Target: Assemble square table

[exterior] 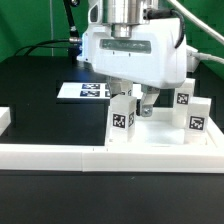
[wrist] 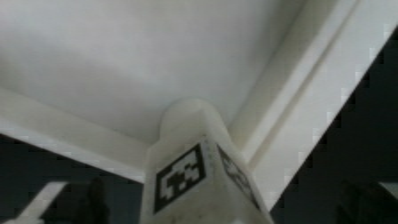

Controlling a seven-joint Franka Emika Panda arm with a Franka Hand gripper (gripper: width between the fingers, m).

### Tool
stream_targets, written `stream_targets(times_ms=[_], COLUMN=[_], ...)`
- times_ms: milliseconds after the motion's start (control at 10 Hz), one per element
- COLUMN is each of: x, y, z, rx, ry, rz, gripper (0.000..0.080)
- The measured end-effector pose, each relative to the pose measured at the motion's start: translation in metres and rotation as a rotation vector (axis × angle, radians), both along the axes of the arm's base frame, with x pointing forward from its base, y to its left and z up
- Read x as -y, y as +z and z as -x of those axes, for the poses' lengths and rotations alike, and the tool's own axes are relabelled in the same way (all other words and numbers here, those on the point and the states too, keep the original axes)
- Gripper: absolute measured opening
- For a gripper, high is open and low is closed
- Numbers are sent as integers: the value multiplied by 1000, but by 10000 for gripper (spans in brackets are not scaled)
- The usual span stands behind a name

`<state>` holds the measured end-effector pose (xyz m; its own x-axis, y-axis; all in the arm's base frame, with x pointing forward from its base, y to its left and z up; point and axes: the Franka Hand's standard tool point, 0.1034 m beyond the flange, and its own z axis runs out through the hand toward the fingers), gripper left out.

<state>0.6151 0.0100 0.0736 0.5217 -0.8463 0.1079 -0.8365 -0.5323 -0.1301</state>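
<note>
Tagged leg (wrist: pixel 199 170) beneath upright arm's fingers (exterior: pixel 138 98)

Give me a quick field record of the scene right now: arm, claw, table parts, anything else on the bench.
arm: white robot arm low over the parts, exterior view
claw: behind a leg block; open
slab: white plastic square slab with raised rim, fills wrist view
legs: white tagged leg blocks standing upright
marker board: flat white tagged board, behind the arm
border: long white low wall in front
</note>
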Motion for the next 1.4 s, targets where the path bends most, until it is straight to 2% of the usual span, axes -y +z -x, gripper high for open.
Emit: stream_targets(times_ms=[200,400,600,800,900,1100,1400], x=[1,-1,0,9,14,6,9], y=[-5,-9,-8,14,17,13,12], z=[-1,0,1,-6,-11,-12,-11], rx=[13,12,0,-58,-55,-58,-60], ry=[235,359,365,460,498,481,477], rz=[64,95,84,-9,-21,-20,-20], gripper=[649,649,649,649,649,649,649])
